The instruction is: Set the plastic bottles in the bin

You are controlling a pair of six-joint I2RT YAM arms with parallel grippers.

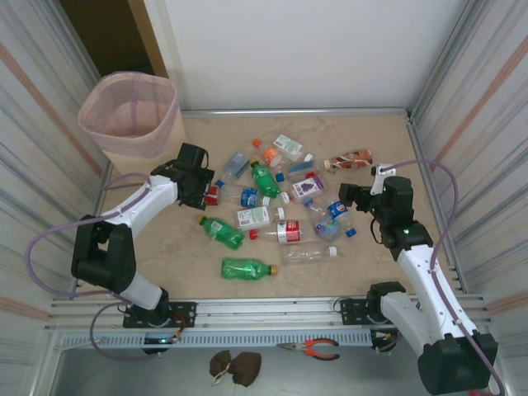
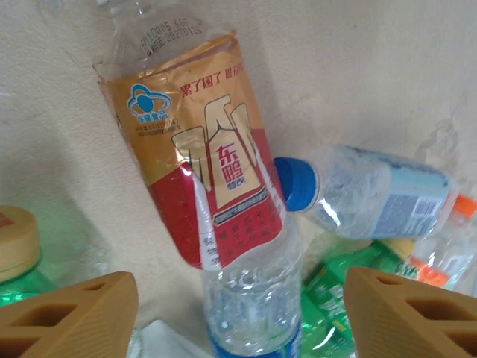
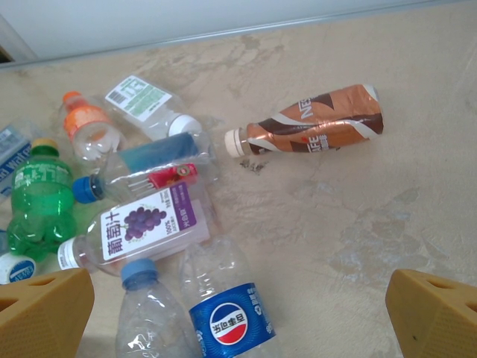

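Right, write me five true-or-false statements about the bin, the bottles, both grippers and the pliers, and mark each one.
1. The bin lies tipped on its side. False: it stands upright at the far left.
2. The brown coffee bottle lies at the right edge of the spread of bottles. True.
3. The right gripper is shut on a green bottle. False: its jaws are wide open and hold nothing, over a Pepsi-labelled bottle.
4. The left gripper has its jaws apart, with a gold-and-red-labelled bottle ahead of them. True.
5. The orange-handled pliers lie among the bottles. False: they lie nearer than the mounting rail, off the tabletop.
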